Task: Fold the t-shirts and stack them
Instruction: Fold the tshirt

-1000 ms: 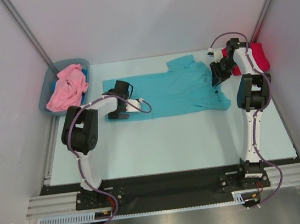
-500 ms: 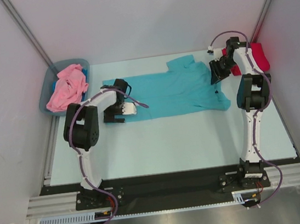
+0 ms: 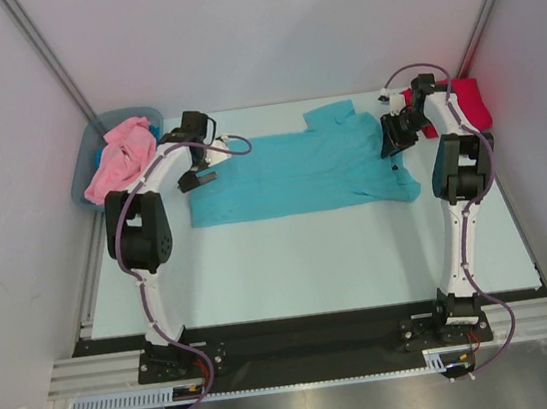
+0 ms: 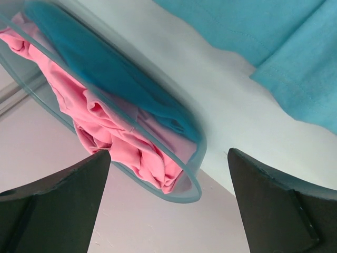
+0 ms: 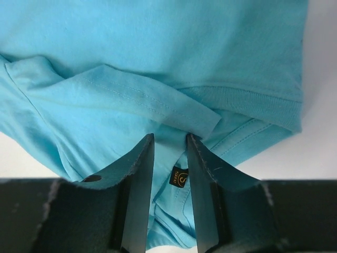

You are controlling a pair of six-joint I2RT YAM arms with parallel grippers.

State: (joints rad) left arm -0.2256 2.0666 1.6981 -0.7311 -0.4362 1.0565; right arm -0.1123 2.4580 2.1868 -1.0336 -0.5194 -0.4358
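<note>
The teal t-shirt (image 3: 299, 171) lies spread flat across the middle of the table. The pink t-shirt (image 3: 121, 159) is bunched in the grey-blue bin (image 3: 130, 113) at the back left. The crimson t-shirt (image 3: 469, 103) lies at the back right. My left gripper (image 3: 197, 179) hangs open and empty between the bin and the teal shirt's left edge; its view shows the pink shirt (image 4: 105, 126) ahead. My right gripper (image 3: 392, 137) sits over the teal shirt's collar (image 5: 237, 100). Its jaws stand only narrowly apart (image 5: 169, 138), with the size label (image 5: 179, 177) showing between them and no cloth seen pinched.
Something blue (image 4: 105, 68) also lies in the bin beside the pink shirt. Grey walls close the cell at the left, back and right. The arm bases stand at the near edge on a black rail (image 3: 302, 342).
My left gripper has left the teal shirt's near-left corner and swung back and left toward the bin. My right gripper has stayed over the collar.
</note>
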